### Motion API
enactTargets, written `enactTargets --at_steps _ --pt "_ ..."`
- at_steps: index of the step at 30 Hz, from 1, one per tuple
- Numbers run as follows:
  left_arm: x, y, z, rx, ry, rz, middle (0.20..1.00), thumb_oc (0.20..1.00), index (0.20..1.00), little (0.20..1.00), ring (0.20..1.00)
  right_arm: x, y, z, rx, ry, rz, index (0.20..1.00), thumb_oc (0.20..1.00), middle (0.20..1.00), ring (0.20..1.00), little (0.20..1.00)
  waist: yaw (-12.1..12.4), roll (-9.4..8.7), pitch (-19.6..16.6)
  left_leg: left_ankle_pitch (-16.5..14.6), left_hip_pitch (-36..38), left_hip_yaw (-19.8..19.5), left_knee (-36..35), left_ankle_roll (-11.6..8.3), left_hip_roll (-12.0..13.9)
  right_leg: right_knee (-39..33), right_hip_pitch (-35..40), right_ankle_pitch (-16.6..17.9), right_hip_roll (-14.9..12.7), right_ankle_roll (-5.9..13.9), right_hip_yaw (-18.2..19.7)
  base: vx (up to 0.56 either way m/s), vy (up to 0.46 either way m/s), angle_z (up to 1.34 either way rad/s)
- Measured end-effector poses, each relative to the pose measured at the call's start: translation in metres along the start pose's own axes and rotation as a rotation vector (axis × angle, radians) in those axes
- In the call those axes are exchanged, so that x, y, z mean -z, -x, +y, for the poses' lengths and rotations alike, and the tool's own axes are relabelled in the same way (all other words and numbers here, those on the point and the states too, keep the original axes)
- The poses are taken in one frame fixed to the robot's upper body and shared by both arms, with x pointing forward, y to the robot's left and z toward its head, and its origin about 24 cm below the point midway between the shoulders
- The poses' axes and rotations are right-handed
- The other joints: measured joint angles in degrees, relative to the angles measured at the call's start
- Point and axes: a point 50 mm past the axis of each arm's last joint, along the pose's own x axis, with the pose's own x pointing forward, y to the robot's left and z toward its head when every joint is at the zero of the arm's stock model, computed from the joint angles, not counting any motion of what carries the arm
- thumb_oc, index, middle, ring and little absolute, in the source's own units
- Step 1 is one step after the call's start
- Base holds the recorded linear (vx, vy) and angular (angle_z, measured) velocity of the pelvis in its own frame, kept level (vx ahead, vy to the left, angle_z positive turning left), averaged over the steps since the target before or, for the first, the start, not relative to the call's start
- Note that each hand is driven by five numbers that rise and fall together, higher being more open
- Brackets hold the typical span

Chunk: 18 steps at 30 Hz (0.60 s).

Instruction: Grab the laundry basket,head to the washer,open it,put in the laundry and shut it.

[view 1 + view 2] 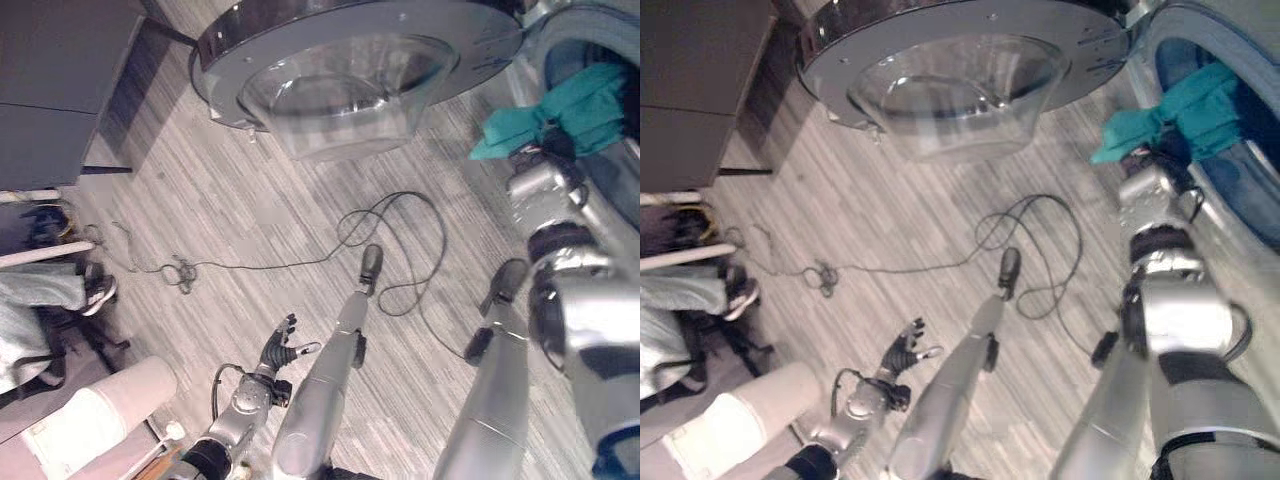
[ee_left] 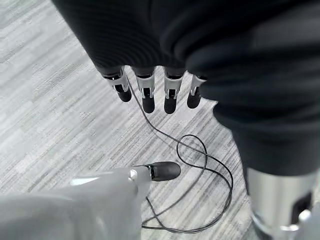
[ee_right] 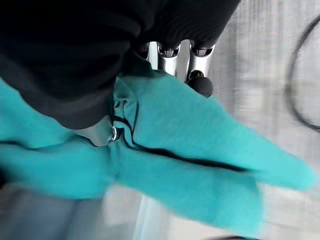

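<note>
My left hand [image 1: 283, 349] hangs low over the grey floor [image 1: 250, 220], fingers [image 2: 148, 97] straight and relaxed with nothing in them, a good way off from the work. Up and across from it, the washer door [image 1: 350, 60] stands swung wide open, its glass bowl bulging toward me.

Further right, my right hand [image 1: 535, 180] is up at the washer opening [image 1: 1230, 190], and the teal cloth [image 1: 565, 110] is bunched against it, part inside the drum mouth and part spilling out over the rim just beyond my fingers [image 3: 200, 82]. In the wrist view the cloth is gathered in against my palm and under my fingers, so I take it that I am pinching it in a curled grip.

I judge this laundry light and limp: it will fold, trail and snag on the rim rather than hold any shape. The loose end hanging out is what could catch when the door shuts. The best hold is on the bunched middle, where the folds are thick, pushing it deep past the rim before I let go.
</note>
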Motion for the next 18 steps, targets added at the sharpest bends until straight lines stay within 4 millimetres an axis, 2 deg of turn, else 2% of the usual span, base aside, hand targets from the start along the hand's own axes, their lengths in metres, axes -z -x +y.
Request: enactTargets --at_steps 1,2,3,6,9,10,11,13,14,16,18 --pt "0.003 0.000 0.003 -0.008 -0.009 0.015 1.000 1.000 1.000 1.000 1.000 -0.031 -0.007 0.001 0.037 -0.044 -0.113 0.200 0.200 0.200 0.200 0.200 -1.02 -0.82 0.37 -0.15 0.94 0.00 -0.08 0.24 -0.01 -1.22 1.55 0.50 -0.01 0.22 -0.14 0.04 0.017 -0.04" --pt "0.007 0.001 0.005 -0.016 -0.015 0.037 1.000 1.000 1.000 1.000 1.000 -0.070 -0.015 0.002 0.100 -0.101 -0.212 0.200 0.200 0.200 0.200 0.200 -1.59 -1.28 0.24 -0.17 1.68 0.03 -0.23 0.52 -0.18 -2.37 2.65 1.10 -0.08 0.54 -0.16 0.01 0.017 -0.07" --pt "0.008 0.001 0.005 -0.014 -0.019 0.043 1.000 1.000 1.000 1.000 1.000 -0.089 -0.017 -0.006 0.141 -0.082 -0.364 0.200 0.200 0.200 0.200 0.200 -1.07 -1.36 0.17 -0.35 1.90 0.33 -0.25 0.83 -0.40 -3.14 2.99 1.32 -0.12 0.85 0.06 0.02 0.035 -0.11" --pt "0.011 0.003 0.014 -0.049 -0.036 0.057 1.000 1.000 1.000 1.000 1.000 -0.092 -0.018 -0.002 0.223 -0.066 -0.332 0.200 0.200 0.200 0.200 0.200 -1.39 -1.40 0.20 -0.24 1.57 1.08 -0.53 1.46 -0.80 -4.92 2.92 2.70 -0.32 1.38 0.59 0.02 0.026 -0.09" --pt "0.009 0.003 0.026 -0.093 -0.035 0.049 1.000 1.000 1.000 1.000 1.000 -0.086 -0.017 0.003 0.239 0.092 -0.335 0.200 0.200 0.200 0.200 0.200 -1.65 -1.40 0.19 -0.19 1.68 2.05 -0.75 1.61 -1.21 -6.13 2.92 3.55 -0.42 1.88 1.66 0.01 0.009 -0.11" --pt "0.009 0.003 0.027 -0.098 -0.034 0.047 1.000 1.000 1.000 1.000 1.000 -0.085 -0.016 0.006 0.226 0.155 -0.352 0.633 0.633 0.633 0.633 0.633 -1.68 -1.39 0.19 -0.18 1.67 2.29 -0.76 1.62 -1.22 -6.46 2.92 3.81 -0.37 1.93 1.80 -0.01 0.005 -0.10" --pt "0.009 0.003 0.027 -0.098 -0.034 0.047 1.000 1.000 1.000 1.000 1.000 -0.080 -0.015 0.010 0.198 0.267 -0.372 1.000 1.000 1.000 1.000 1.000 -1.70 -1.39 0.19 -0.16 1.63 2.62 -0.77 1.66 -1.22 -6.74 2.81 4.04 -0.30 1.94 2.02 -0.01 -0.005 -0.10" --pt "0.008 0.002 0.026 -0.090 -0.039 0.044 1.000 1.000 1.000 1.000 1.000 -0.071 -0.018 0.010 0.153 0.496 -0.389 1.000 1.000 1.000 1.000 1.000 -1.56 -1.39 0.19 -0.15 1.64 3.09 -0.77 1.67 -1.11 -7.28 2.80 4.55 -0.04 1.98 2.39 -0.01 -0.006 -0.10" --pt "0.007 0.002 0.025 -0.086 -0.042 0.040 1.000 1.000 1.000 1.000 1.000 -0.069 -0.021 0.010 0.144 0.551 -0.361 1.000 1.000 1.000 1.000 1.000 -1.41 -1.37 0.18 -0.12 1.55 3.24 -0.76 1.70 -1.08 -7.47 2.69 4.79 0.06 1.93 2.53 -0.01 -0.001 -0.09" --pt "0.005 0.000 0.025 -0.082 -0.044 0.035 1.000 1.000 1.000 1.000 1.000 -0.065 -0.023 0.011 0.116 0.589 -0.297 1.000 1.000 1.000 1.000 1.000 -1.24 -1.37 0.18 -0.06 1.34 3.51 -0.81 1.78 -1.10 -7.50 2.23 4.91 0.20 1.95 3.09 0.00 0.000 -0.06" --pt "0.005 0.000 0.025 -0.082 -0.043 0.036 1.000 1.000 1.000 1.000 1.000 -0.059 -0.021 0.017 0.076 0.556 -0.265 1.000 1.000 1.000 1.000 1.000 -1.41 -1.35 0.17 -0.06 1.37 3.73 -0.80 1.78 -1.07 -7.56 2.19 4.98 0.31 1.95 3.29 -0.01 0.009 -0.05"
